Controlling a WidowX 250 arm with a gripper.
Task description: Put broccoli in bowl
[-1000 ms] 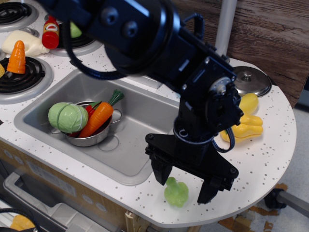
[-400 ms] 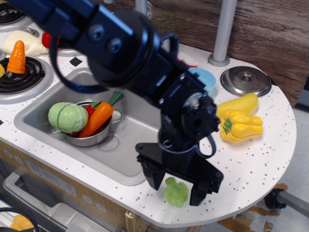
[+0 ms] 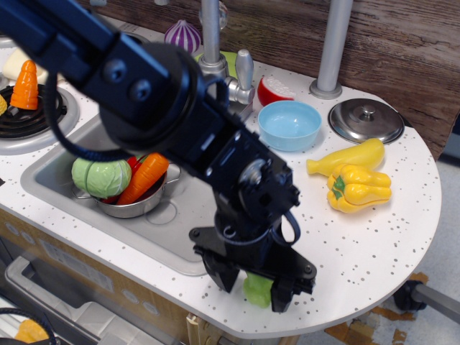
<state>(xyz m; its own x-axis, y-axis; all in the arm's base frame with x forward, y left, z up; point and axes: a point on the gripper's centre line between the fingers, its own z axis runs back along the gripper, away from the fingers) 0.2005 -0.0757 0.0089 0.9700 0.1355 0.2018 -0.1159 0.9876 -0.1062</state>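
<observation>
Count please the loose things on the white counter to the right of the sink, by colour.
Green: 1, the broccoli
Light blue: 1, the bowl
Yellow: 2, the pepper and the long squash
Silver: 1, the lid
Red: 1, the piece behind the bowl
Total: 6

No readable text, label, brand, number or sign is showing anywhere in this view.
</observation>
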